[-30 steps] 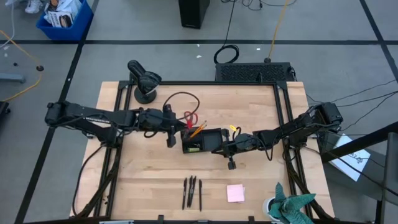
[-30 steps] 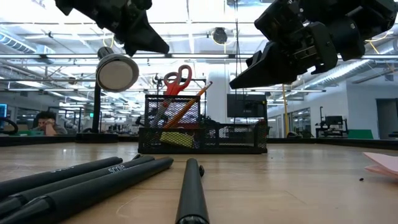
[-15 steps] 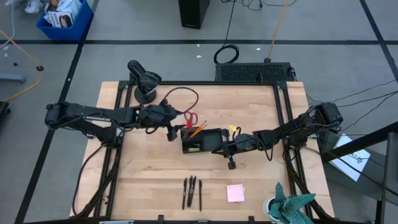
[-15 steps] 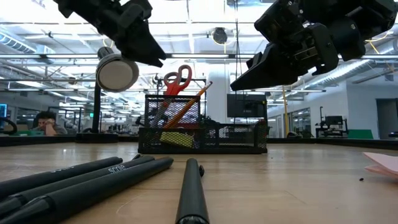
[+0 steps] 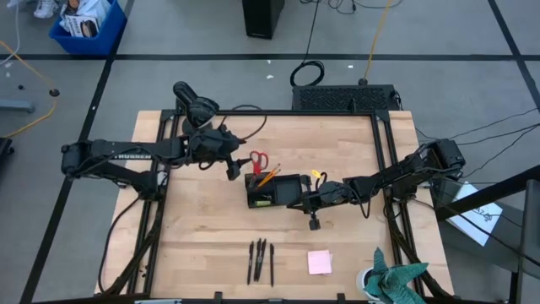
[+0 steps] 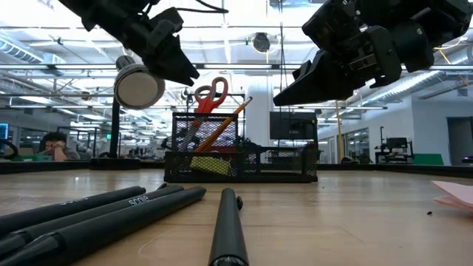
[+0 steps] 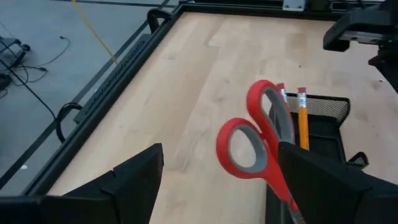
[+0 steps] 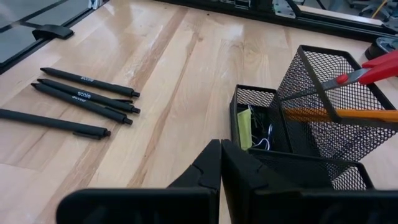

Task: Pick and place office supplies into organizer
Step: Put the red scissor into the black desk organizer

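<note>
My left claw [image 5: 231, 171] wide, pulled back empty | scissors [image 5: 257, 160] now in organizer [image 5: 283, 191] | right claw [image 8: 221, 163] closed, empty | pens [image 5: 260, 261] remain

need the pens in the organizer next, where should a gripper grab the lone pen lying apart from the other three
Grip the lone pen around mid-barrel, coming straight down from above, jaws closing across its width. It lies flat on the table with a clear gap from the three pens beside it, so one finger fits in that gap.
</note>
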You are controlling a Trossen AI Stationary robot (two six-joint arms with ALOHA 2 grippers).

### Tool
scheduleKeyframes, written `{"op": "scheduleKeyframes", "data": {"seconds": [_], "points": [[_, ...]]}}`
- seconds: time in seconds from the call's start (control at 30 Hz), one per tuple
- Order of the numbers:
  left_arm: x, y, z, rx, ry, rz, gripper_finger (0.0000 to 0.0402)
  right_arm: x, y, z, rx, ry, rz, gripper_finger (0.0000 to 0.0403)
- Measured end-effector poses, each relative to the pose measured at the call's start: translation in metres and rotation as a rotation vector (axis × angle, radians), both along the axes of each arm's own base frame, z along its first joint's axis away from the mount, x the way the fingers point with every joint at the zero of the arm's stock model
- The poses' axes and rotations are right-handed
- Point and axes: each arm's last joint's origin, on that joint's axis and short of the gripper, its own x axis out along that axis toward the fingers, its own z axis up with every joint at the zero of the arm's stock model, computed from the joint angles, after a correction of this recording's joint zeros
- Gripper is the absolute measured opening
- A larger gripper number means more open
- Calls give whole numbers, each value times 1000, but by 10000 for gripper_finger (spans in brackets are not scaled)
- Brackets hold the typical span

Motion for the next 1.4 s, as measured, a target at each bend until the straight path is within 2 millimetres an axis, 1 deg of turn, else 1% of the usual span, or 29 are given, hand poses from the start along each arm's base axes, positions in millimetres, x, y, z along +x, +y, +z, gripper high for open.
{"op": "scheduleKeyframes", "data": {"seconds": [0.1, 0.23, 0.43, 0.57, 0.63, 0.7, 0.77, 0.87, 1.0, 1.13, 1.17, 1.23, 1.4], "points": [[0, 4, -1, -18, -2, -12, 321, 0, 0, 0, -9, -1, 4, 4], [5, 6, -8, -22, 25, -16, 321, 0, 0, 0, -13, -1, 6, 4], [19, 9, -23, -14, 43, -27, 321, 0, 0, 0, -13, -6, 6, 4], [21, 10, -23, 9, 43, -27, 321, 0, 0, 0, -12, -1, 6, 4], [21, 10, -23, 12, 43, -28, 314, 0, 0, 0, -13, -1, 6, 4], [21, 10, -23, 19, 46, -37, 295, 0, 0, 0, -14, -2, 6, 4], [21, 9, -23, 18, 46, -58, 262, 0, 0, 0, -14, -2, 6, 4], [21, 8, -24, 5, 45, -112, 195, 0, 0, 0, -15, -2, 7, 4], [22, 7, -23, -21, 29, -138, 101, 0, 0, 0, -15, -2, 7, 4], [23, 5, -19, -57, -6, -170, 26, 0, 0, 0, -15, -2, 7, 4], [23, 5, -20, -46, 7, -178, 17, 0, 0, 0, -15, -2, 6, 4], [23, 3, -21, -35, 4, -180, 17, 0, 0, 0, -15, -2, 7, 4], [26, -3, -20, -33, -10, -196, 46, 0, 0, 0, -15, -2, 6, 4]]}}
